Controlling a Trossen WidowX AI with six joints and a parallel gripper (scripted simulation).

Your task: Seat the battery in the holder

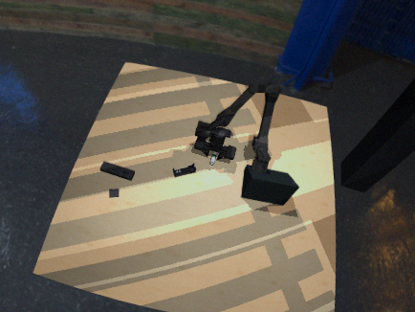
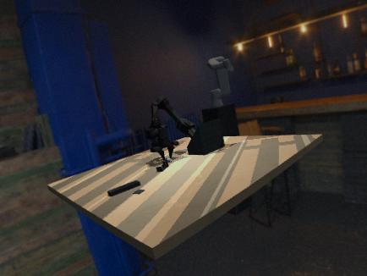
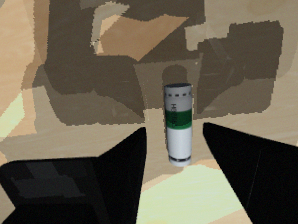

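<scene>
The battery (image 1: 212, 160) (image 3: 179, 142), white and silver with a green band, lies on the table. In the wrist view its dark flat end is at the top and a narrower pale end is at the bottom. My gripper (image 3: 174, 130) is partly open above the battery, one fingertip on each side, with a visible gap on both sides. In the exterior view the gripper (image 2: 167, 157) is low over the table. The black holder (image 1: 185, 170) (image 2: 160, 168), with raised ends, stands left of the battery in the top view and looks empty. Its spring and lip are too small to tell apart.
A long black block (image 1: 117, 170) (image 2: 123, 188) and a small dark square (image 1: 114, 192) (image 2: 139, 191) lie farther left of the holder in the top view. The arm's large dark base box (image 1: 268, 186) (image 2: 206, 137) stands right of the battery there.
</scene>
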